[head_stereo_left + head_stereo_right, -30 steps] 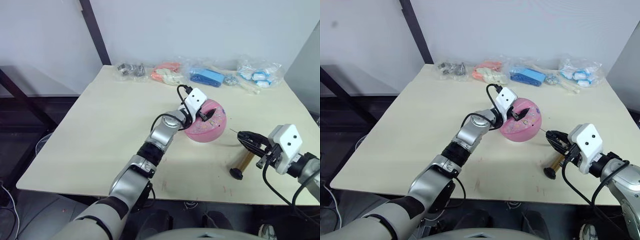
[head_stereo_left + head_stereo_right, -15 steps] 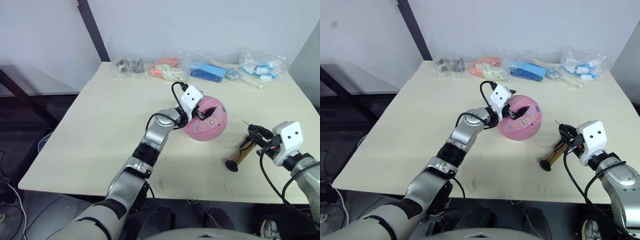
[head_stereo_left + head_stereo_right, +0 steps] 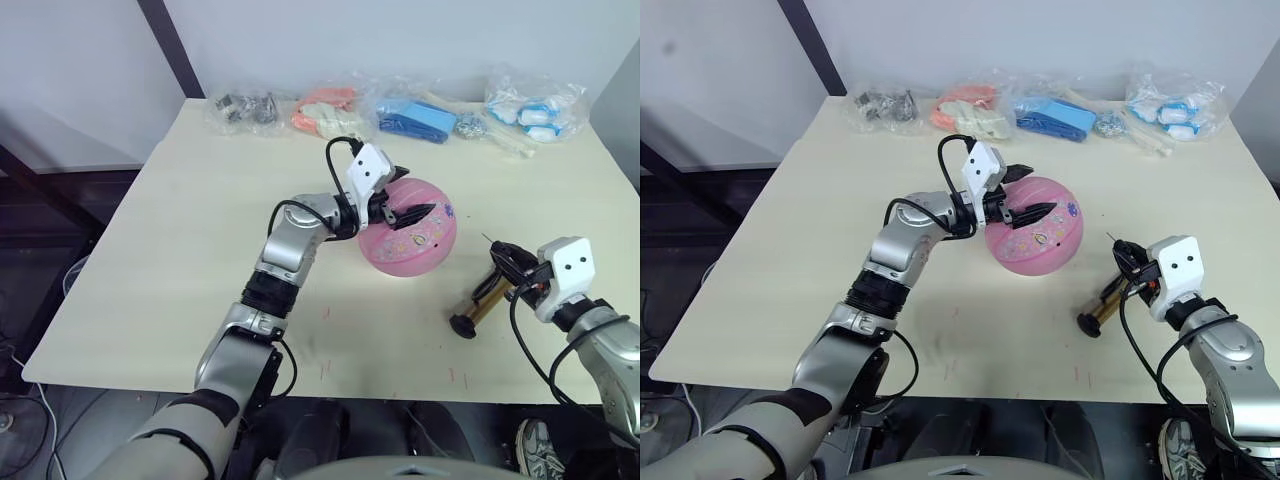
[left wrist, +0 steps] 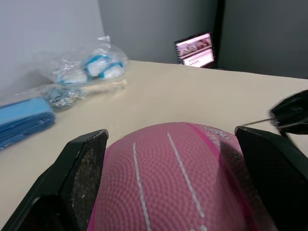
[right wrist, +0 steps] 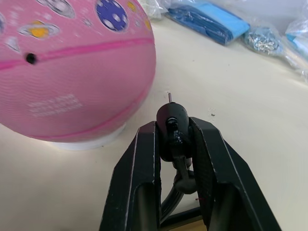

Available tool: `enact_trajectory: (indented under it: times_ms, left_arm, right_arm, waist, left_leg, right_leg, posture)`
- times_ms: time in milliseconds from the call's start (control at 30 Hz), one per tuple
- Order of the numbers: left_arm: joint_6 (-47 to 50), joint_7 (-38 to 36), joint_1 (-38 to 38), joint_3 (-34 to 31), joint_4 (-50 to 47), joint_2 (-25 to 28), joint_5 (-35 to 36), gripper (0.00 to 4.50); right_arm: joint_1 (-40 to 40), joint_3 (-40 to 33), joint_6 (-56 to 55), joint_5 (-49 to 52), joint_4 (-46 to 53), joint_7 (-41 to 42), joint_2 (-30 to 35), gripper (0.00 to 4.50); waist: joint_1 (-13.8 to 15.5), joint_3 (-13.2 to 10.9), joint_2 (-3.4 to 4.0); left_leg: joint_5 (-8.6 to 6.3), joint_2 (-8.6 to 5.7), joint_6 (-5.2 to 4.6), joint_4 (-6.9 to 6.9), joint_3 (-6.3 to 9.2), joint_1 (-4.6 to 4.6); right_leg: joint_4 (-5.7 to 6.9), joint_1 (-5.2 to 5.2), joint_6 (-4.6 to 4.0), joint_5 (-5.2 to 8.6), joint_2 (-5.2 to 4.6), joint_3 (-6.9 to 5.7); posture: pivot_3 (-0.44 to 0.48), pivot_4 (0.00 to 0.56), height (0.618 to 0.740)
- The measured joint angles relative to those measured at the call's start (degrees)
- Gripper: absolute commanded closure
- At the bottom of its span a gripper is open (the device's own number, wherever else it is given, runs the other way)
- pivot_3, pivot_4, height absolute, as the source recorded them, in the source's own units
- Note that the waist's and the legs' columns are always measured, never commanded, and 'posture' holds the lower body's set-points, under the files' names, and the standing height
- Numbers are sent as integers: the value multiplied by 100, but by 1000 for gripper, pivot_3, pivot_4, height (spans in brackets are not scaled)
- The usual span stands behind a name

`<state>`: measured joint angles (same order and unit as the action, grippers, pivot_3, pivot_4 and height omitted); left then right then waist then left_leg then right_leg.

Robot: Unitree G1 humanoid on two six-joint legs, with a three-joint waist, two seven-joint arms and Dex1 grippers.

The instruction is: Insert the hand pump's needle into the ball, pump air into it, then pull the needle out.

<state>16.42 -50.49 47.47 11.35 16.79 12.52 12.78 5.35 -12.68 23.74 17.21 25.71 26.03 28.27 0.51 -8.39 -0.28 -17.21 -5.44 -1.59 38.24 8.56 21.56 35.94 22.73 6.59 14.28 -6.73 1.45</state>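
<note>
The pink ball rests mid-table on a low white ring. My left gripper reaches over its top, fingers spread wide. To the ball's right, my right gripper is shut on the black fitting that carries the needle. The needle points toward the ball with a gap between them. The ball's small black valve hole faces this side. The hand pump's gold barrel lies tilted on the table under the right gripper, and its black hose hangs between them.
Several clear bags line the table's far edge: metal parts, orange and white items, blue items, blue and white pieces. The table's right edge is close to my right arm.
The camera has shifted. My right gripper with the needle has drawn back a little from the ball's side. The left gripper is lifting back from the ball.
</note>
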Motion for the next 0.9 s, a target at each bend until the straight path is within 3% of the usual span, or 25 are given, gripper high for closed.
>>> enact_trajectory:
  times_ms: [467,633,900]
  left_arm:
    - [655,-1886,-49,-437,-1216,1446,1168,0]
    - [964,-2553,-576,-462,-1553,2069,1564,0]
    - [1451,-3018,-1128,-491,-2400,2543,2140,0]
  right_arm:
    - [-376,-125,-430,-204,-835,-134,30,4131]
    - [-482,-204,-886,-626,-1418,-320,185,4131]
    - [-698,-155,-2008,-1440,-2177,-397,741,4131]
  waist:
    - [7,-24,7]
    - [-46,-30,16]
    - [-132,-37,22]
  left_leg:
    - [5,-18,6,8,-8,33]
    - [6,-17,6,11,-10,33]
    - [6,-17,5,17,-22,28]
  right_leg:
    - [4,38,-15,-9,-8,4]
    - [10,41,-16,-9,-7,5]
    - [35,44,-17,-10,-8,17]
  posture:
    - [0,150,740]
    - [0,150,740]
    - [0,150,740]
